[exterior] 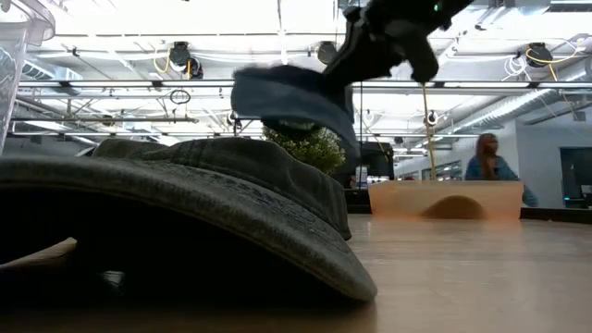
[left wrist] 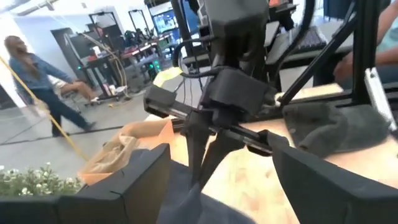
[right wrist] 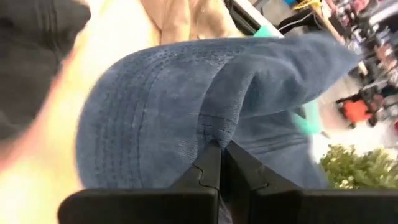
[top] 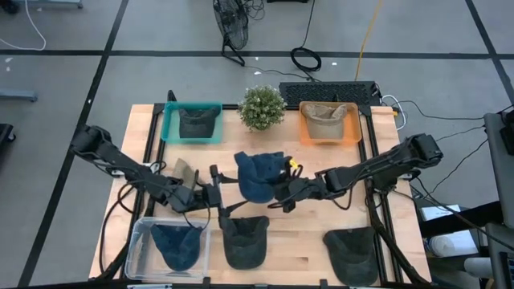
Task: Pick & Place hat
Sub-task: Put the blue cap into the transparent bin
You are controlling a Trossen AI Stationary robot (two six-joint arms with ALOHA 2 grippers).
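The right hand (top: 283, 193) was clenched on a thin fold of the blue hat (top: 259, 177), held above mid-desk (top: 305, 233). It could slip free. The left hand (top: 215, 197) was released nearby.

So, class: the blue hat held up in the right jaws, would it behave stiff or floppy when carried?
Probably floppy: the blue hat bunches into a fold where the right gripper pinches it. Likely light, since that small pinch holds it clear of the table. It may sag or swing; its edge droops in the low view.
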